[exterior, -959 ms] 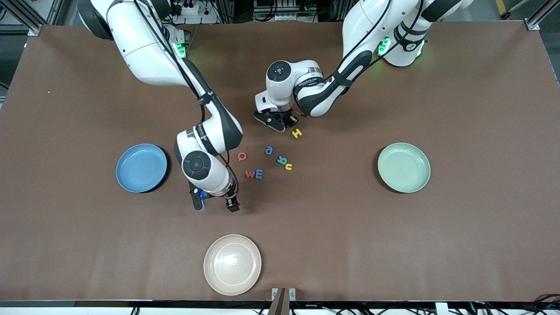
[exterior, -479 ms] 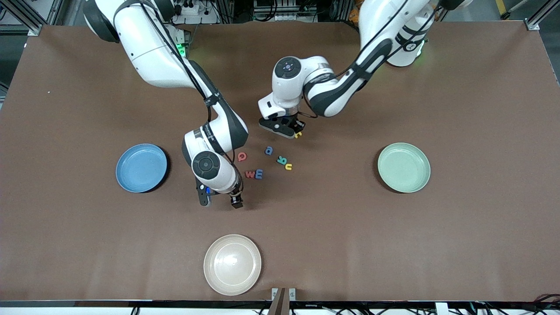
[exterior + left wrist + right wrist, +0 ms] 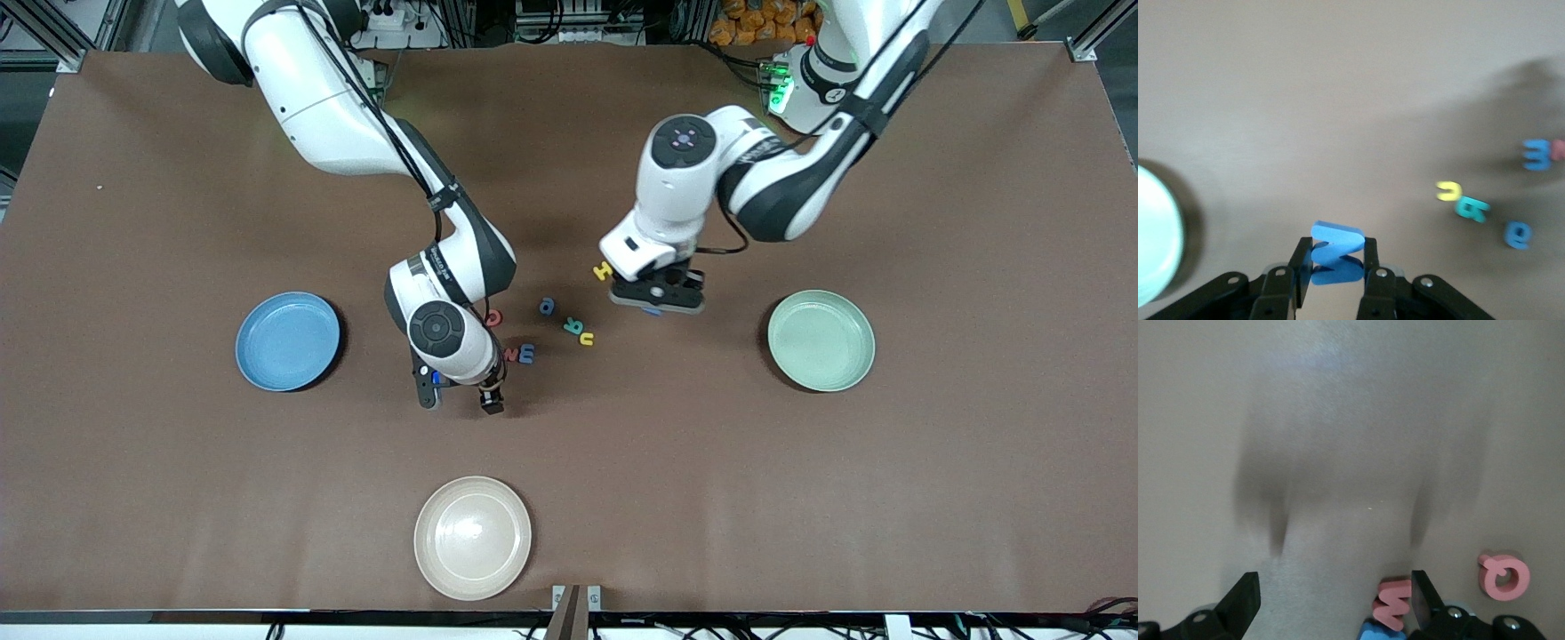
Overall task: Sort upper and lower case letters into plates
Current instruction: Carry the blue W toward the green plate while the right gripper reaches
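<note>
Front view, nearest the camera: a cream-beige plate sits alone on the brown table. Farther up, the right gripper hangs low over bare table just nearer the camera than the cluster of letters, its fingers spread wide with nothing between them; the right wrist view shows the red W and the red Q close by its fingertips, with a blue letter's edge beside the W.

On the same band lie the two task plates: the blue plate toward the right arm's end and the mint green plate toward the left arm's end, both holding nothing.

Between them the loose letters lie flat: the blue E touching the red W, a teal letter touching a yellow letter, a blue lowercase letter a little farther from the camera, and the yellow H farthest.

The left gripper is up in the air over the table between the letters and the mint green plate. The left wrist view shows its fingers pinched narrowly on a blue Z-shaped letter, held on edge.
</note>
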### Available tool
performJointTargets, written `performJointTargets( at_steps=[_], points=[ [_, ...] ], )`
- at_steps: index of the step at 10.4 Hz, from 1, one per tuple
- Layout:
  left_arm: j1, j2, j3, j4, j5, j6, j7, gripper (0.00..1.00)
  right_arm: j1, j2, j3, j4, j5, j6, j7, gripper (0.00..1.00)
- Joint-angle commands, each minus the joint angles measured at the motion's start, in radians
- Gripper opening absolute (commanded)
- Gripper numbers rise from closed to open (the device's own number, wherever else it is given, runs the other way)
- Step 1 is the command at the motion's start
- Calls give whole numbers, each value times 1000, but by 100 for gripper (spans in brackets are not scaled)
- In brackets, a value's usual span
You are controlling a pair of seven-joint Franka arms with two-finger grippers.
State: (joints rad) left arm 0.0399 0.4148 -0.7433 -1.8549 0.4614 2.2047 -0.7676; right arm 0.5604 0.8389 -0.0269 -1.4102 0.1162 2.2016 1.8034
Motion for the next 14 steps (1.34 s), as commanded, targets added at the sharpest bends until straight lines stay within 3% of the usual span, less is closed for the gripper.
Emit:
performJointTargets(
  at_steps=[1,4,8,11,12,13,14],
  points=[
    [170,-24,-47,-29,-20,-43,153,0,19,-8,-7,-27,11,7,21,100],
    [309,-19,-27,-56,-20,-68,374,0,42,-8,-7,-36,13,6,47,100],
    [330,47,132,-81,-20,-57,555,0,47,-8,-7,-49,13,18,47,100],
    [324,97,192,-98,-21,-53,591,0,58,-8,-7,-70,13,50,47,100],
    [321,101,194,-98,-21,-52,591,39,58,-8,-7,-73,13,56,47,100],
    [316,101,193,-98,-21,-52,590,99,62,-8,-7,-75,13,56,47,93],
    [310,99,193,-98,-21,-52,588,100,62,-8,-7,-75,13,56,47,80]
  ],
)
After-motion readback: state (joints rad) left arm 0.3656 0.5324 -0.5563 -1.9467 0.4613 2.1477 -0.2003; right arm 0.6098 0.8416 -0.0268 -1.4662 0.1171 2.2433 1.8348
